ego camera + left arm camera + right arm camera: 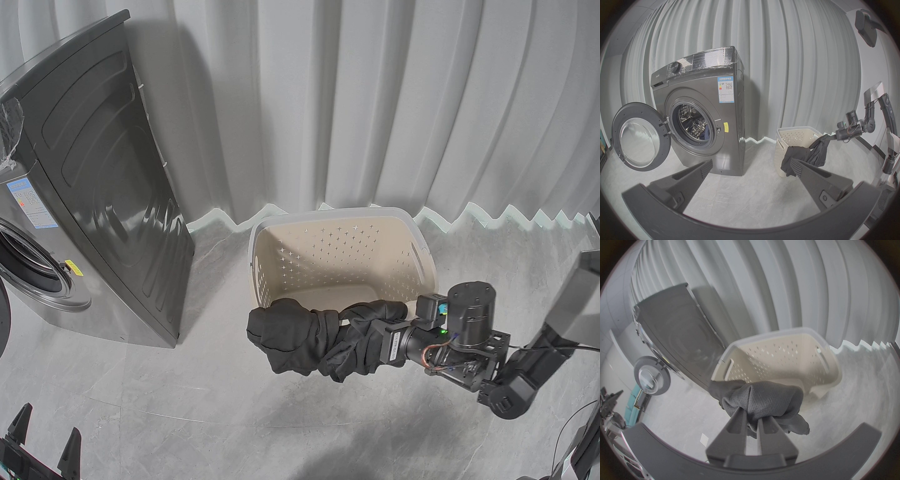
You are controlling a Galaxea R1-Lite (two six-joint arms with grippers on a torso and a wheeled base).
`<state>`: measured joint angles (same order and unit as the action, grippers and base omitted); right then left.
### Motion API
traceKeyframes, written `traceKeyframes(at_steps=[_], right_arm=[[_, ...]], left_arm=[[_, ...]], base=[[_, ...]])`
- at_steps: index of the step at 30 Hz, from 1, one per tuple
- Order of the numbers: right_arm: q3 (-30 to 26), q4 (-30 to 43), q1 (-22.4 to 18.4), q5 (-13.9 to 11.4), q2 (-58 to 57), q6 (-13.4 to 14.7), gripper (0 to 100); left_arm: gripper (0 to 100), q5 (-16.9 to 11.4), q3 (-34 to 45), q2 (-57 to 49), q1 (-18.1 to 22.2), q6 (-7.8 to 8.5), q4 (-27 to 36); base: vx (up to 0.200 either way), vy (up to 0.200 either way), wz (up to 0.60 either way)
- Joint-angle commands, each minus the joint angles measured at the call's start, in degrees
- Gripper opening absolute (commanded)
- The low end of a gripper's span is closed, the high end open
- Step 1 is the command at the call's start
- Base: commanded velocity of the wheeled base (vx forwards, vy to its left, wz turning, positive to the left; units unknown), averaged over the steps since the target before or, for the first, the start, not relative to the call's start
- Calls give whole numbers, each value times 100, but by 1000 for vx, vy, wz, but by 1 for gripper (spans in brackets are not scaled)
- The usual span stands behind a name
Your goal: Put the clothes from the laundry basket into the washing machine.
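Right gripper (377,336) with its two fingers closed almost together on a dark garment (312,340); in the right wrist view the fingers (737,427) pinch a bunched fold of the grey knit fabric (765,399), and the rest of the cloth spills to either side of them. The garment hangs as a twisted bundle from the gripper, lifted off the floor (250,394) and lying across the near rim of the laundry basket (337,215); whether it touches that rim cannot be told. The basket, cream with perforated walls, stands upright on the floor against the white curtain (375,94). The washing machine (106,187) stands to the robot's left of the basket, near it but apart. In the left wrist view the machine's round door (639,136) is swung fully open, exposing the drum opening (692,125). The left gripper (44,440) sits low at the robot's left, well apart from basket and garment, its fingers (693,176) spread wide with nothing between them. In that same view the right gripper (832,136) holds the garment (803,154) beside the basket (793,137).
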<state>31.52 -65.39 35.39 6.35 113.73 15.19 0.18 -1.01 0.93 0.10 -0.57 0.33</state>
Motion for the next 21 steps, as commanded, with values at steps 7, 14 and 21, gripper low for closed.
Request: traceKeyframes(at_steps=[7, 14, 21], right_arm=[[-735, -202, 284, 6, -2557, -183, 0], [-885, -202, 223, -20, -3058, -587, 0], [-1157, -141, 337, 507, -3199, -693, 0]], left_arm=[[100, -18, 92, -75, -1, -13, 2], [100, -9, 92, -75, -1, -31, 2], [100, -9, 92, -75, -1, -57, 2]], base=[[0, 0, 0], [0, 0, 0], [-86, 0, 0]])
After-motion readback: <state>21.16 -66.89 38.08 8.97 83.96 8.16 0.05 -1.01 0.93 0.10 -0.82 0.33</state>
